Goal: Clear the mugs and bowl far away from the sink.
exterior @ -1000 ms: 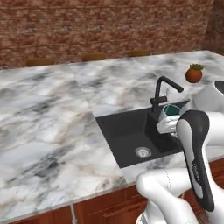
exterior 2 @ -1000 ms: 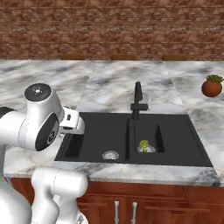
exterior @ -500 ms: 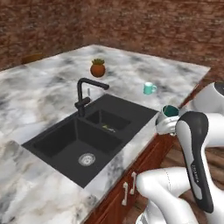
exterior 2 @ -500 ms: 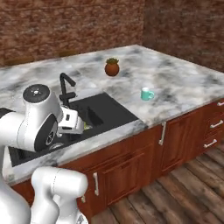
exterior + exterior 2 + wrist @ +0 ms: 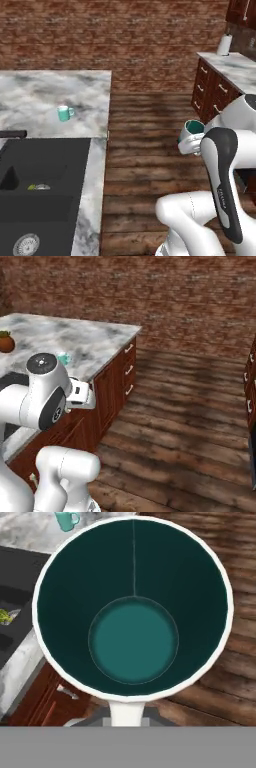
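Observation:
My gripper (image 5: 190, 141) is shut on a teal mug (image 5: 193, 129) with a white rim, held upright over the wooden floor to the right of the counter. The hand view looks straight down into this mug (image 5: 133, 612), whose white handle sits between the fingers. A second teal mug (image 5: 64, 113) stands on the marble counter beyond the black sink (image 5: 45, 195), and it also shows in the hand view (image 5: 67, 519) and beside my arm in the right base view (image 5: 63, 358). The bowl is out of view.
The marble counter (image 5: 45, 95) ends in a corner near the second mug, with wooden cabinets (image 5: 114, 386) below. A terracotta plant pot (image 5: 6, 342) stands on it. Wooden floor (image 5: 150, 150) lies open ahead. Another counter (image 5: 235, 67) with a paper roll (image 5: 225, 45) stands far right.
The whole picture has swung: the base has turned, so the sink slid to the left and open floor came into view. The mug stays gripped.

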